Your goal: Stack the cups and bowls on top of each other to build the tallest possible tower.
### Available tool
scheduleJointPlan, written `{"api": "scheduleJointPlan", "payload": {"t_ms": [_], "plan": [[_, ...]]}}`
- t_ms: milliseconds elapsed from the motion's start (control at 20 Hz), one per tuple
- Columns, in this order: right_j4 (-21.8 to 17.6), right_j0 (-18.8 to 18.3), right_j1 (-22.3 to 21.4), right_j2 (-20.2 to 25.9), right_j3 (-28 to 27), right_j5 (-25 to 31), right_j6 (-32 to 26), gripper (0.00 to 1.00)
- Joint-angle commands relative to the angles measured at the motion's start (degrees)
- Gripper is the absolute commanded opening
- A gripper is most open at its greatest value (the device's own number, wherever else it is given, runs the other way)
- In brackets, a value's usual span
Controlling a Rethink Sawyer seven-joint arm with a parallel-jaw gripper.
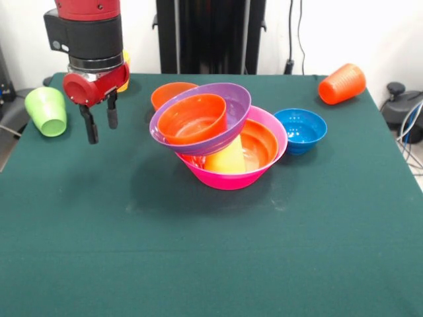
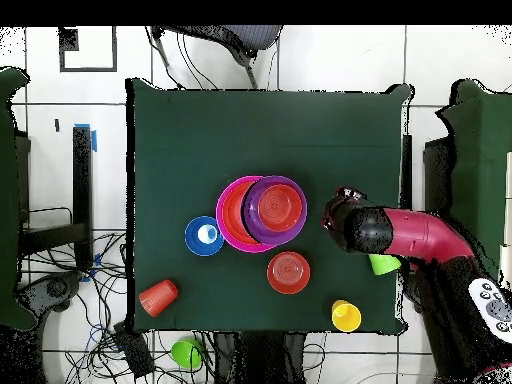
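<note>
Yellow cup [image 2: 346, 316] in both views.

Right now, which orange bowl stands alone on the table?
The small orange bowl behind the tower; the other two sit nested inside the tower.

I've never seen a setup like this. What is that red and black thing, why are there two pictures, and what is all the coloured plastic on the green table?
The red and black thing is a robot arm; its gripper hangs over the table with jaws open, holding nothing. One picture is taken across the table facing the robot, the other straight down from above. In the middle is the tower: a pink bowl holding an orange bowl and a yellow cup, with a purple bowl tilted on top and a small orange bowl inside it. Loose around it lie a blue bowl, another orange bowl, and green, orange and yellow cups.
</note>
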Motion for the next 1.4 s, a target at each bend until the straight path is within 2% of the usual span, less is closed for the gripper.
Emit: {"api": "scheduleJointPlan", "payload": {"t_ms": [50,250,500,800,1200,1400], "plan": [[-4.6,-0.4,2.0,4.6,-1.4,5.3,-6.1,1.0],[-3.0,-2.1,2.0,6.5,-0.2,8.0,-7.4,1.0],[-0.5,-6.3,1.8,10.2,1.5,15.1,-11.8,1.0],[-0.2,-9.1,1.9,12.5,2.9,21.3,-11.5,1.0],[-1.7,-10.8,2.2,14.0,4.7,25.4,-9.9,1.0],[-3.0,-12.2,3.3,15.0,6.0,22.7,-9.0,1.0]]}}
